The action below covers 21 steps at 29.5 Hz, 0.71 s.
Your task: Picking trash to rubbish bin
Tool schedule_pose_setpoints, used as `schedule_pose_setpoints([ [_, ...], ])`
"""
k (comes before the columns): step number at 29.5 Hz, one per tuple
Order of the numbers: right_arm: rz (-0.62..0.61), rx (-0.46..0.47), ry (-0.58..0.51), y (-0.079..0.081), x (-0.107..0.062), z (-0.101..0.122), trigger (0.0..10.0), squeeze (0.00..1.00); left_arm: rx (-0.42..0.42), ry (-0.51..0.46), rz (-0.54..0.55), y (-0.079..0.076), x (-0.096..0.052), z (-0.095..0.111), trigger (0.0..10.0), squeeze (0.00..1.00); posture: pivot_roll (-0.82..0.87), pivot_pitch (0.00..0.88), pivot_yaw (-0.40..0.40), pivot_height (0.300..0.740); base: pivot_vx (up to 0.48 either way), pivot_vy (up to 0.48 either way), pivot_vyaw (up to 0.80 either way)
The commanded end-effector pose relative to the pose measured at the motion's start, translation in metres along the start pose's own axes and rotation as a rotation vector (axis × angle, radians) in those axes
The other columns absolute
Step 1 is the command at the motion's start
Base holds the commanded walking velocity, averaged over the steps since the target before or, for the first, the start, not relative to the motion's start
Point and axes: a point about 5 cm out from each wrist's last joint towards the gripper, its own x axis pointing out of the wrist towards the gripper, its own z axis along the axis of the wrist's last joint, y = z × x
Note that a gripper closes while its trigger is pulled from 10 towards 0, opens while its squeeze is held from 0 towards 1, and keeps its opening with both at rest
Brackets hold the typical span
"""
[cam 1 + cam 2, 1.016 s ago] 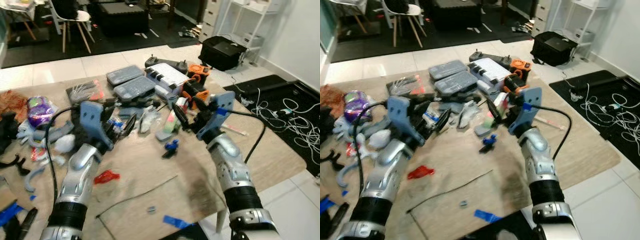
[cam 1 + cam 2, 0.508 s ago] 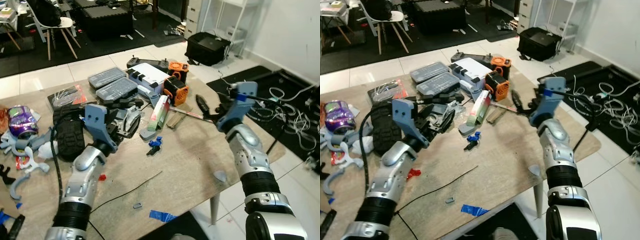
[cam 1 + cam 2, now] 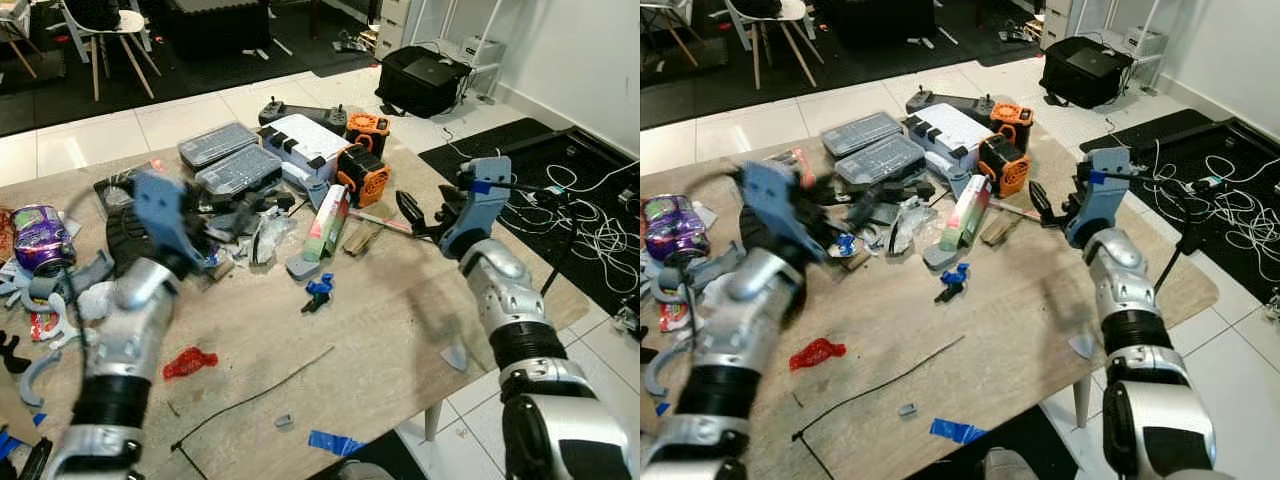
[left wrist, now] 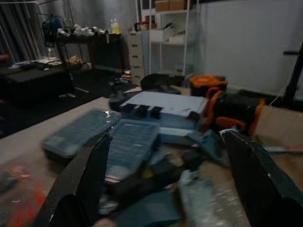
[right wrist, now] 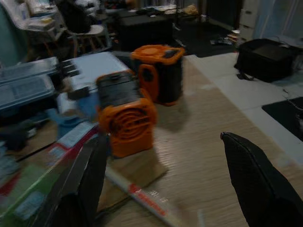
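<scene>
While I stand over the cluttered wooden worktop [image 3: 400,310], both my arms are raised above it with nothing held. My left gripper [image 4: 165,189] hangs over the heap at the back left, its fingers [image 4: 83,182] spread wide apart, with the grey compartment cases [image 4: 111,137] lying beyond them. My right gripper [image 5: 161,184] is near the worktop's right edge, fingers [image 5: 253,182] also spread wide, facing the two orange devices [image 5: 142,94] and a pen-like stick [image 5: 142,196] lying just beside them. The trash lies loose across the worktop: a red scrap [image 3: 190,361] near my left forearm, a strip of blue tape [image 3: 330,441] at the near edge, and a crumpled clear wrapper [image 3: 266,235] in the heap.
</scene>
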Motion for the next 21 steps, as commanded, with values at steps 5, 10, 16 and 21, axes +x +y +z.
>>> schedule_pose_setpoints([
  [5,-0.017,0.033,-0.025,-0.007,-0.003,0.004,10.0,0.00,0.034,0.011,-0.076,-0.001,-0.009,0.015,10.0,0.00,0.00,0.142,0.034,0.740,0.000,0.000,0.00],
  [10,-0.001,0.052,-0.012,-0.008,-0.007,-0.002,10.0,0.00,0.085,0.041,-0.134,-0.004,-0.019,0.020,10.0,0.00,0.02,0.192,0.034,0.740,0.000,0.000,0.00],
  [16,0.144,0.111,-0.004,0.011,-0.008,-0.009,10.0,0.76,0.176,0.138,-0.226,-0.008,-0.045,0.028,10.0,0.00,0.04,0.256,0.030,0.740,0.000,0.000,0.00],
  [21,0.265,0.114,-0.026,0.027,-0.006,-0.003,10.0,1.00,0.173,0.167,-0.255,-0.017,-0.056,0.033,10.0,0.00,0.05,0.287,0.020,0.740,0.000,0.000,0.00],
])
